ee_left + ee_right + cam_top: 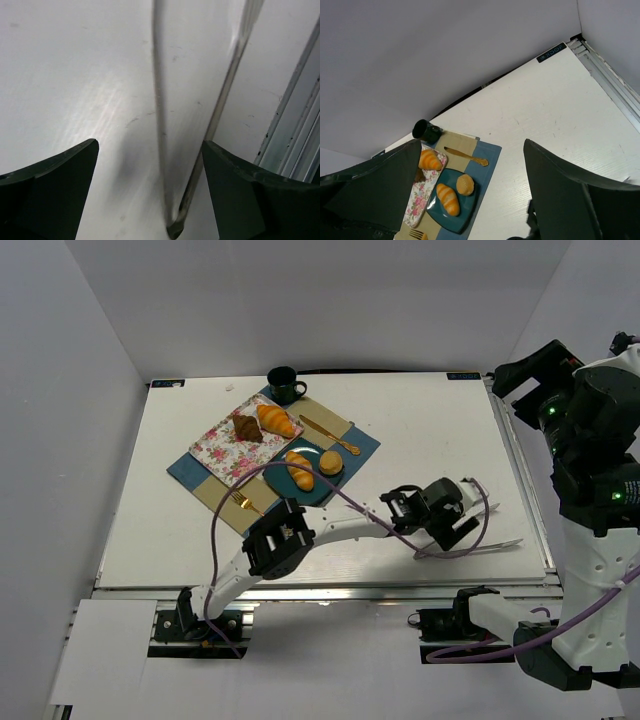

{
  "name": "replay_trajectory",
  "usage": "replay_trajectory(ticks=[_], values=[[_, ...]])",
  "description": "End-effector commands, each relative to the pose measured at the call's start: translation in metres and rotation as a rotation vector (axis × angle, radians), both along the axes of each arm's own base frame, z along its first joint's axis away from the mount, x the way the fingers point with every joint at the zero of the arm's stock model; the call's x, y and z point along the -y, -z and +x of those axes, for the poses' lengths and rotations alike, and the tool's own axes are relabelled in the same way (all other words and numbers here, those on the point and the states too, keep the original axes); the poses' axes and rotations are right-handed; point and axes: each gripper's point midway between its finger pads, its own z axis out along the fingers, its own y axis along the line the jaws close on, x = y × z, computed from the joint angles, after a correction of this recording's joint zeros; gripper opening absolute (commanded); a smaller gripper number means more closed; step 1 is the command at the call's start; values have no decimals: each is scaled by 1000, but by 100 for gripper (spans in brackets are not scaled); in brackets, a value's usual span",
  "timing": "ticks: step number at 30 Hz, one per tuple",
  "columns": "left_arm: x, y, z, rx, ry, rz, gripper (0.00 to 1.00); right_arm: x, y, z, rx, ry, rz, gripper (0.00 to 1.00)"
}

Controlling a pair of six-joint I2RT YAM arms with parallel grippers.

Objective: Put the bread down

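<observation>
One open, empty left end effector (458, 532); above tongs (492, 545); bread (299, 471) well apart (on blue plate (316, 491))

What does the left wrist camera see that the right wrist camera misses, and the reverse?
Only left wrist: metal tongs lying on the table between its fingers. Only right wrist: a dark mug, gold knife, croissant on a floral tray, and a teal plate with two bread rolls. Both: the white table and dark fingers spread apart.

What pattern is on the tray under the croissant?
A pink floral print on the tray, clearest in the top external view.
</observation>
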Motion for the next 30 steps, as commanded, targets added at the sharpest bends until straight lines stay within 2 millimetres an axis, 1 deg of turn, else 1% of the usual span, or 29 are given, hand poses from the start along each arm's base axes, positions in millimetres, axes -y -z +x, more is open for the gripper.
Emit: replay_trajectory(ticks=[1,2,3,4,5,6,7,8,9,10,11,12,13,14,15,16,17,18,19,20,21,22,24,25,26,28,30], values=[[-33,-167,46,164,-184,-201,96,4,-20,-1,78,25,11,89],[-48,-180,60,192,-257,-200,96,3,-16,1,69,24,13,89],[-74,-205,71,215,-319,-204,96,1,-12,3,62,15,18,89],[-91,-216,79,237,-376,-198,96,-1,-2,9,40,3,17,89],[-124,-228,100,292,-509,-174,96,-6,0,13,40,-18,22,89],[-157,-254,104,313,-597,-188,98,-8,4,16,33,-29,21,89],[-184,-251,110,328,-672,-151,98,-10,14,21,15,-40,15,89],[-229,-260,129,379,-839,-120,98,-15,13,24,28,-68,5,89],[-269,-279,126,376,-957,-144,98,-17,16,27,24,-78,1,89],[-299,-275,127,388,-1046,-111,98,-18,18,28,20,-84,0,89],[-338,-280,134,398,-1160,-104,98,-20,25,31,6,-99,-3,89],[-372,-285,130,426,-1281,-98,98,-22,29,33,-2,-110,-14,89],[-409,-297,120,448,-1351,-123,98,-24,40,34,-23,-124,-20,89],[-432,-306,112,484,-1429,-146,98,-26,45,36,-30,-135,-29,89],[-460,-327,96,498,-1480,-219,98,-27,51,37,-39,-143,-29,89],[-477,-327,89,518,-1531,-223,98,-31,66,38,-69,-165,-27,89],[-495,-330,79,538,-1577,-223,98,-33,70,41,-68,-177,-24,89],[-519,-339,66,579,-1690,-276,98,-35,75,41,-76,-185,-20,89],[-543,-348,50,593,-1751,-338,98,-37,79,41,-80,-197,-14,89],[-557,-350,41,605,-1798,-387,98,-39,88,44,-92,-203,-9,89],[-573,-355,30,636,-1852,-415,98,-40,91,45,-93,-204,-5,89],[-590,-352,16,639,-1875,-450,98,-42,92,44,-87,-218,-4,89],[-605,-355,5,640,-1916,-508,98,-45,96,48,-82,-235,-4,89],[-617,-357,-5,627,-1928,-555,98,-48,96,50,-83,-250,-1,89],[-620,-354,-7,630,-1941,-556,98,-49,96,51,-82,-253,0,89],[-633,-354,-18,647,-1988,-554,98,-52,100,55,-96,-266,6,89],[-637,-356,-21,661,-2003,-536,98,-56,104,58,-109,-291,7,89]])
